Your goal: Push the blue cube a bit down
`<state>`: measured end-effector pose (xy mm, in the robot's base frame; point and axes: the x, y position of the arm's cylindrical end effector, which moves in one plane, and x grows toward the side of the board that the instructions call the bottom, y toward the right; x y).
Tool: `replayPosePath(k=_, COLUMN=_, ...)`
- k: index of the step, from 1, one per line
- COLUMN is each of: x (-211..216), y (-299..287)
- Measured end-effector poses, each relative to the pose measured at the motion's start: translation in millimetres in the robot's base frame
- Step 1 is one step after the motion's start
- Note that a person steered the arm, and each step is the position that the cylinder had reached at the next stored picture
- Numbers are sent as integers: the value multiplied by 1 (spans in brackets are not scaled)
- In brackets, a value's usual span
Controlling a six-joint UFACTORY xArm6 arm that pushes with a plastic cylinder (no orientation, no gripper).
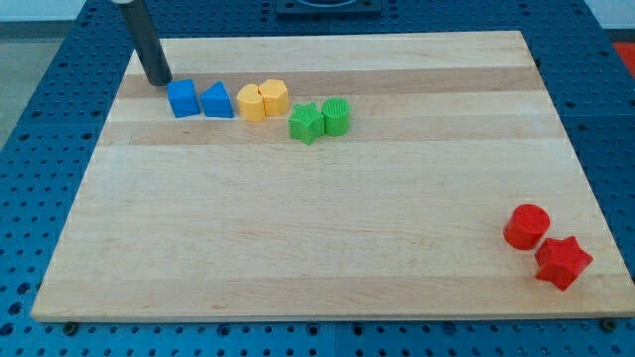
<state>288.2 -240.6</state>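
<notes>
The blue cube [183,98] sits near the view's top left on the wooden board [327,218]. A blue triangular block [217,100] stands just right of it. My tip [159,80] is on the board just above and to the left of the blue cube, close to its upper left corner; I cannot tell whether it touches. The dark rod rises from the tip out of the view's top.
Two yellow blocks [252,102] [275,96] stand right of the blue pair. A green star [307,123] and green cylinder [336,116] follow. A red cylinder [526,226] and red star [563,262] sit at bottom right. Blue perforated table [40,119] surrounds the board.
</notes>
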Motion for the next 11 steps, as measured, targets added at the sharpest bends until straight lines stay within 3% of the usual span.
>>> replayPosePath(k=4, x=88, y=1)
replayPosePath(k=5, x=67, y=-6)
replayPosePath(k=6, x=13, y=-1)
replayPosePath(k=7, x=42, y=52)
replayPosePath(k=9, x=83, y=74)
replayPosePath(k=11, x=84, y=84)
